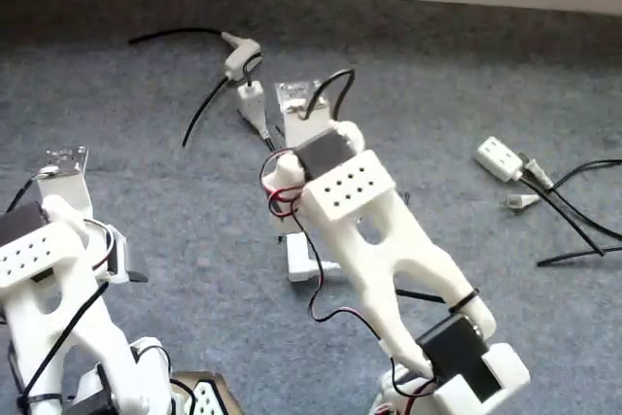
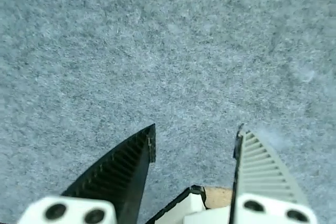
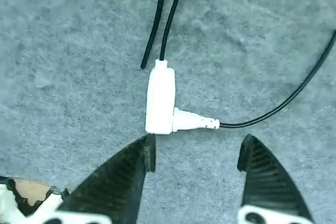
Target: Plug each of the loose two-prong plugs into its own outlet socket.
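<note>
My right hand [image 3: 198, 142] is spread wide, its two black fingers [image 3: 126, 177] angled down at the grey carpeted surface [image 3: 63, 51]. Just ahead of the fingertips lies a white outlet socket [image 3: 160, 98] with a white two-prong plug [image 3: 191, 121] seated in its side. The plug's black cord [image 3: 283, 103] runs off past one finger. Two more black cords [image 3: 170, 14] lie beyond the socket's far end; one meets the socket, the other ends loose just beside it. My left hand [image 2: 196, 129] is spread too, one finger black and one pale, over the same grey carpet. Well off to the side of my right hand, a second white socket [image 1: 499, 157] lies with a loose plug [image 1: 522, 201] just beside it, unplugged.
</note>
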{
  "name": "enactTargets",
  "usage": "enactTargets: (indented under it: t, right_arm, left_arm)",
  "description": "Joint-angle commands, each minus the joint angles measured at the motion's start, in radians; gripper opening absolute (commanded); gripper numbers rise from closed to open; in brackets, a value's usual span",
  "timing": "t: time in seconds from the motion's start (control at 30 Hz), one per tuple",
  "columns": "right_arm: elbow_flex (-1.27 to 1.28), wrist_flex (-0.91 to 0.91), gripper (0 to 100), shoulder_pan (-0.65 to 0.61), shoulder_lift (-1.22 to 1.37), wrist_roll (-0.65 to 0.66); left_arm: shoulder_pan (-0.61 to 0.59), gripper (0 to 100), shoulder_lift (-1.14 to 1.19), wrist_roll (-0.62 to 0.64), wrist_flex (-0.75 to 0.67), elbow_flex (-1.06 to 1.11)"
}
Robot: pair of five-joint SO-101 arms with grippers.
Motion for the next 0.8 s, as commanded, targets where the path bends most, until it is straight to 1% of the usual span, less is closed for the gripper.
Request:
enactTargets:
  t: [0.0, 0.1, 0.37, 0.57, 0.6, 0.77]
  right_arm:
    - [0.076, -0.107, 25.6, -0.07, 0.012, -0.008]
    - [0.124, -0.173, 25.6, -0.093, 0.036, -0.005]
    - [0.179, -0.325, 25.6, -0.093, 0.185, -0.005]
    - [0.171, -0.372, 24.8, -0.09, 0.286, -0.002]
    - [0.171, -0.372, 22.7, -0.088, 0.289, 0.012]
    - [0.171, -0.372, 3.9, -0.082, 0.291, 0.203]
  left_arm:
    - [-0.012, 24, -0.031, 0.003, -0.098, 0.073]
    - [-0.013, 24, -0.031, 0.003, -0.141, 0.107]
    - [-0.035, 24, -0.031, 0.003, -0.245, 0.183]
    - [-0.033, 24, -0.031, 0.003, -0.252, 0.189]
    - [-0.033, 24, -0.031, 0.003, -0.252, 0.189]
    - [-0.033, 24, -0.031, 0.003, -0.252, 0.189]
